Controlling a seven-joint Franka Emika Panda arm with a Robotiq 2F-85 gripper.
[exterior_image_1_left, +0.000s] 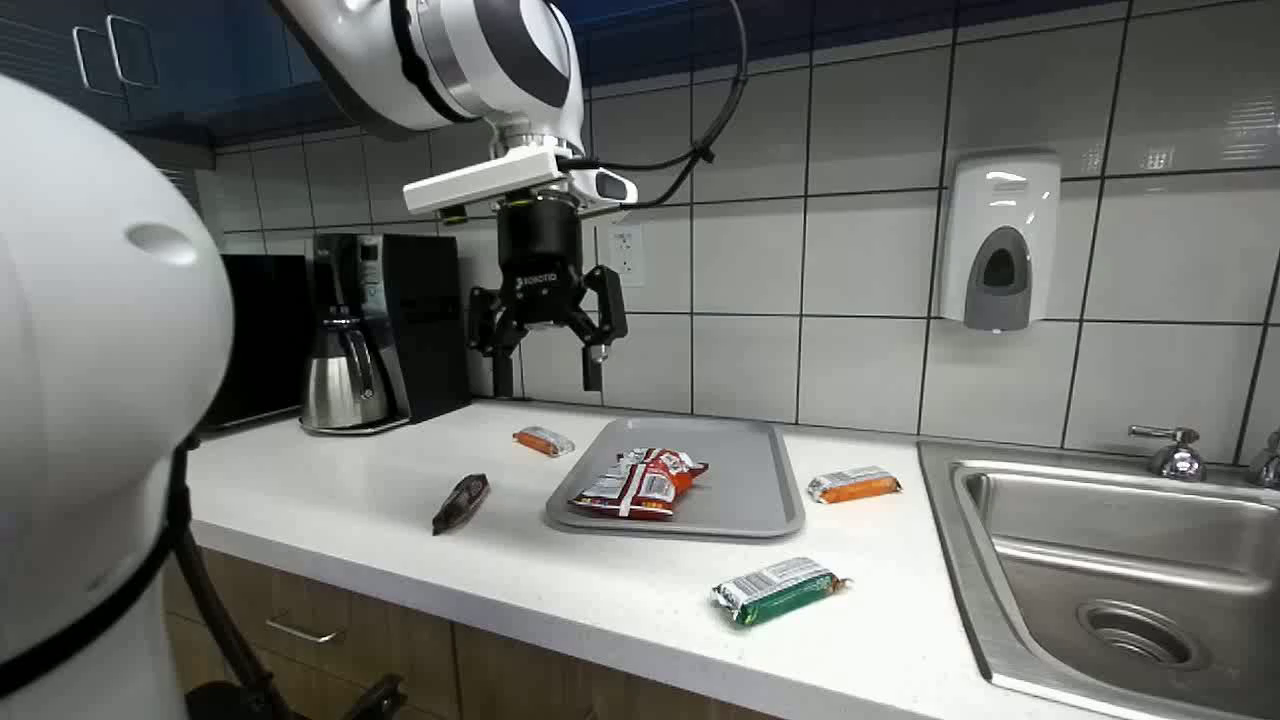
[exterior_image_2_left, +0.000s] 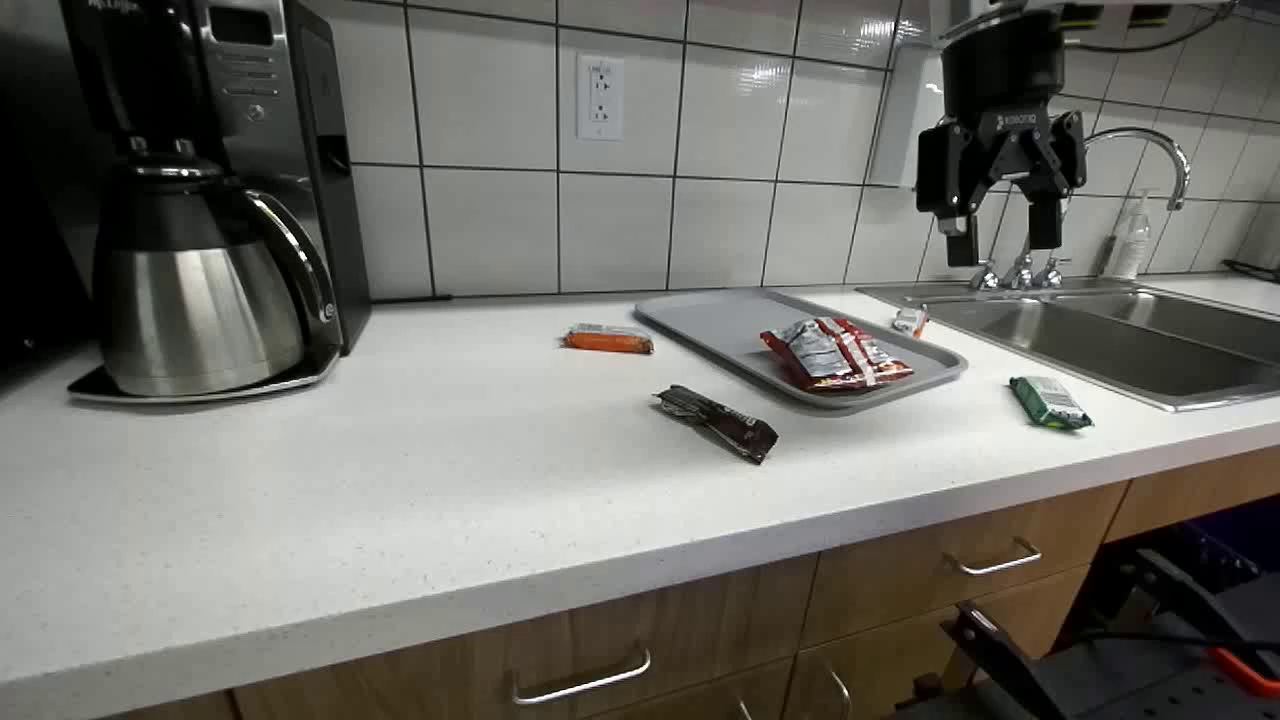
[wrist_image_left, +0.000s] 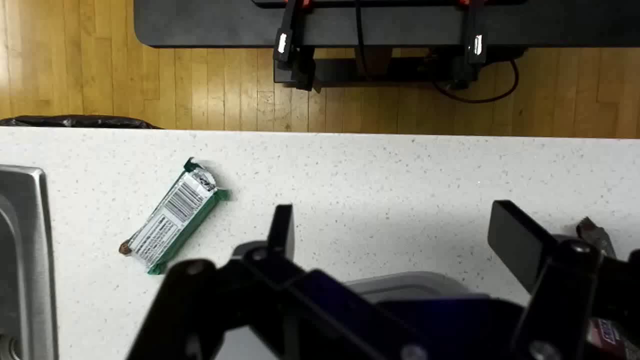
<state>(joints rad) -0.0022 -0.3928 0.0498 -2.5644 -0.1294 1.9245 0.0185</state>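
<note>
Matte black, your two-fingered pincer (exterior_image_1_left: 548, 380) hangs well above the white, grey-speckled surface (wrist_image_left: 390, 210). Its fingers stand wide apart, and you hold nothing between them.

Governing relation: the crumpled red, silver and white foil pouch (exterior_image_1_left: 645, 485) lies below your pincer, well apart from it, on the flat grey, round-cornered tray (exterior_image_1_left: 735, 450). Your finger gap spans parallel to the front edge of the surface. In the wrist view the pincer's own body hides the pouch, and in both exterior views its creased, pillow-like outline leaves you unable to fix its long axis.

About the tray you have four wrapped bars, all lying off it. The oblong green-and-silver bar (wrist_image_left: 175, 220) lies slantwise to the front edge, on the sink side. The glossy dark brown bar (exterior_image_2_left: 718, 422) lies on the opposite side of the tray; in the wrist view a finger covers part of it. One oblong orange-and-silver bar (exterior_image_1_left: 855, 484) rests between the tray and the stainless-steel sink (exterior_image_1_left: 970, 555); a matching orange-and-silver bar (exterior_image_1_left: 543, 441) rests between the tray and the boxy black-and-steel coffee machine (exterior_image_1_left: 425, 320).

Materials noted: you have a smooth, matte tray with a raised rim, shiny, wrinkled film on the pouch, and a pale glazed-tile wall (exterior_image_1_left: 870, 260) behind. The carafe (exterior_image_1_left: 345, 378) in the coffee machine is rounded, polished metal.
</note>
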